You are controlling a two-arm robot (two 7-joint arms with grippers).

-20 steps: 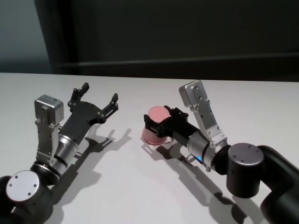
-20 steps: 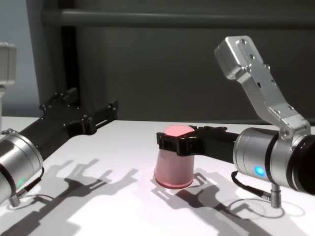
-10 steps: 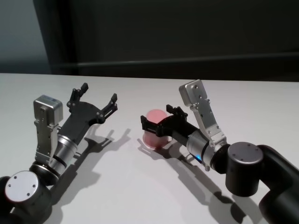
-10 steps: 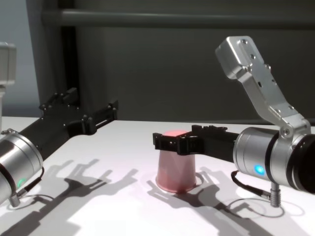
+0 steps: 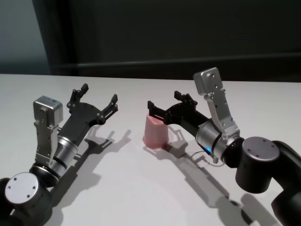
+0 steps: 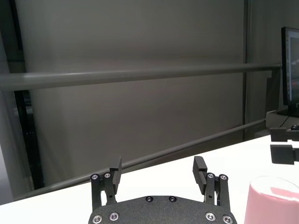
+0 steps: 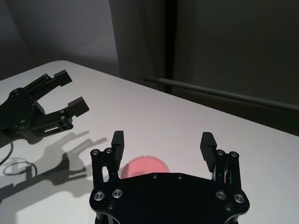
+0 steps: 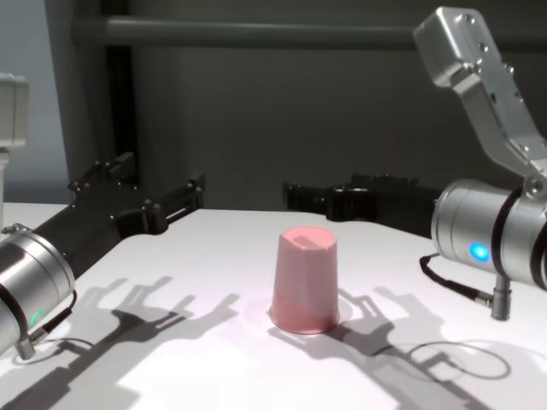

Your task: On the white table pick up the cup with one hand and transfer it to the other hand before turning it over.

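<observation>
The pink cup (image 5: 155,133) stands on the white table (image 5: 141,188) with its wide rim down and its narrower base up. My right gripper (image 5: 164,101) hovers open just above and behind the cup, touching nothing. In the chest view the cup (image 8: 305,280) stands free below the right gripper (image 8: 329,195). The right wrist view shows the cup's base (image 7: 142,167) under the spread fingers (image 7: 117,140). My left gripper (image 5: 99,94) is open and empty, raised over the table to the left of the cup. It also appears in the chest view (image 8: 161,175).
A dark wall with a horizontal rail (image 8: 256,32) runs behind the table. The table's far edge (image 5: 117,76) lies beyond both grippers. Bare white tabletop (image 8: 214,376) spreads in front of the cup and between the arms.
My right gripper has opened, let go of the cup, and risen up and back to the right. The cup stays standing on the table. The left arm has not moved.
</observation>
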